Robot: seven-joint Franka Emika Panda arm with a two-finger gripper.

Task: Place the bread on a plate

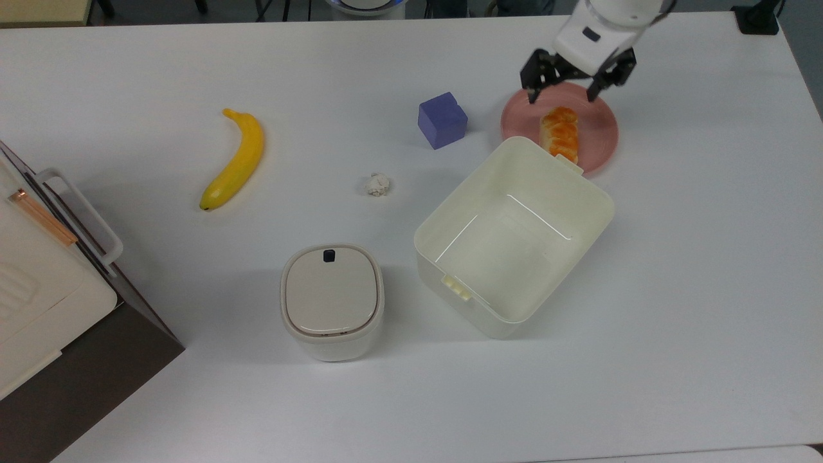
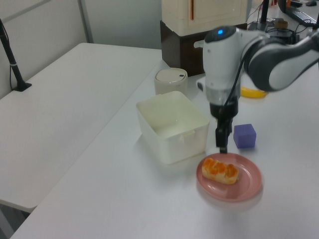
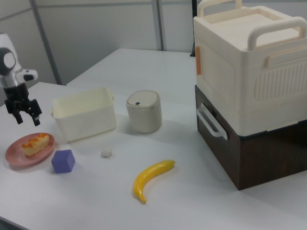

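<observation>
Bread [image 1: 560, 134] flat on the pink plate [image 1: 598, 145], lengthwise toward the plate's middle, one end near the rim beside the cream tub [image 1: 514, 238]; plate close to the table's [image 1: 411, 399] far edge in the top view, toward its right corner. Gripper [image 1: 559, 98] raised just above the plate, fingers spread wide with nothing between them, apart from the roll. Purple cube [image 1: 442, 120] just beside the plate on the top view's left; banana [image 1: 236, 159] and paper ball [image 1: 377, 184] well apart further left.
</observation>
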